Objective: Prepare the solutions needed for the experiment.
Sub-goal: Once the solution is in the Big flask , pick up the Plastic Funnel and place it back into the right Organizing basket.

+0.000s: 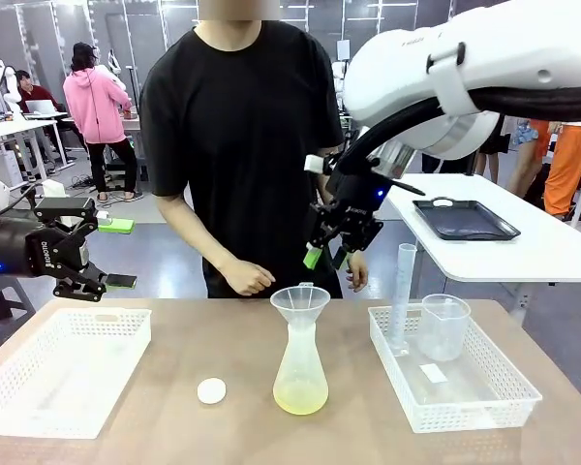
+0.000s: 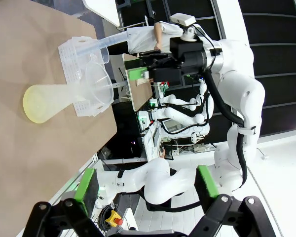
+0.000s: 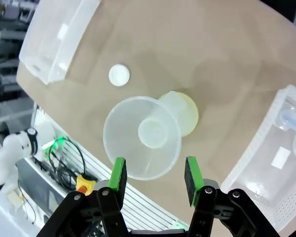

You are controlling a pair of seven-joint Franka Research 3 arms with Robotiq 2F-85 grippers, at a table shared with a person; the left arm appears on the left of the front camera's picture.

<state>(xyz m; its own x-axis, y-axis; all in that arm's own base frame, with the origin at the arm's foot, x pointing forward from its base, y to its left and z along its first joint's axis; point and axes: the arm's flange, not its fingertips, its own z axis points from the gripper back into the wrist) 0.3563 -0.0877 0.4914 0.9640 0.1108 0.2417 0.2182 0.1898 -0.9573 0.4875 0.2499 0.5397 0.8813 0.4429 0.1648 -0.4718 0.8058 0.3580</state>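
- Right gripper (image 1: 326,258) hangs just above the funnel (image 1: 300,302), its green-padded jaws partly apart and holding nothing; from its own wrist view the funnel's mouth lies straight below the gap
- Left gripper (image 1: 116,254) hovers off to the side above the left basket (image 1: 63,373), jaws spread wide and empty
- Pale yellow-green solution (image 1: 300,395) lies as a shallow layer in the bottom of the conical flask (image 1: 300,363), which stands upright mid-table between the two baskets
- By my reading the pouring is done: the beaker (image 1: 443,325) and the tall measuring cylinder (image 1: 403,291) stand in the right basket (image 1: 465,412) and look empty
- What seems left: lifting the funnel out of the flask's neck and closing the flask, as the small white cap (image 1: 211,390) lies loose on the table (image 1: 223,339) beside it
- Flask and funnel are frosted, translucent plastic, cone over cone; the baskets are white perforated plastic; the tabletop is smooth, matt brown
- A person stands at the far edge, hand (image 1: 247,278) resting low, apart from everything
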